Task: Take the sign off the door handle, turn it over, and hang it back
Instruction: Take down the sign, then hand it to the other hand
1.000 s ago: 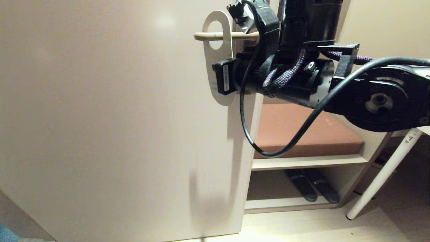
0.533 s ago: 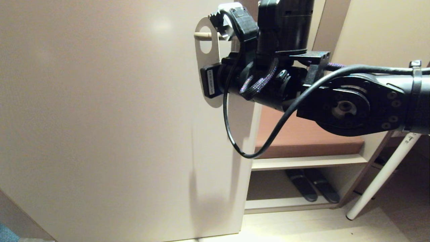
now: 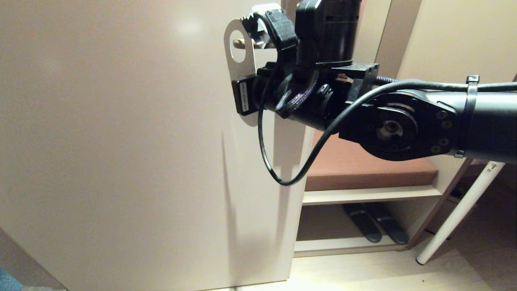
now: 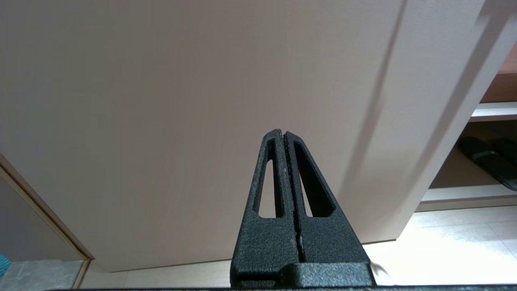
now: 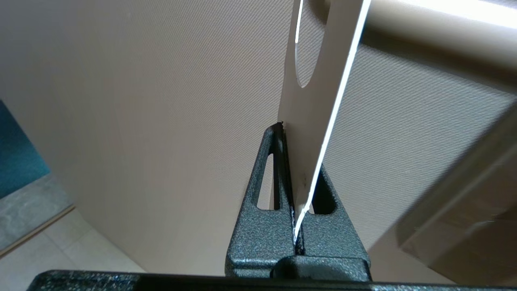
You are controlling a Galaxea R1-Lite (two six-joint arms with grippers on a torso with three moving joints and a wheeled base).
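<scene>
Right gripper [image 5: 288,133] pinching the sign [image 3: 239,76] by the door handle [image 3: 238,42], beige door [image 3: 121,141], brown bench [image 3: 363,161]; left gripper [image 4: 284,135] closed, empty

One sign [image 3: 239,68], one door handle [image 3: 239,42], two pincers, and two slippers [image 3: 373,226].

No wording can be read anywhere. The sign [image 3: 239,64] shows only a plain pale face with nothing printed on it in the head view, and in the right wrist view it is seen nearly edge-on, equally blank. Just below the sign's round hole, a small white label [image 3: 243,98] sits on a black part of the right arm (it carries fine lines of print, too small to make out). The door [image 3: 121,141] beside the sign bears no markings.
</scene>
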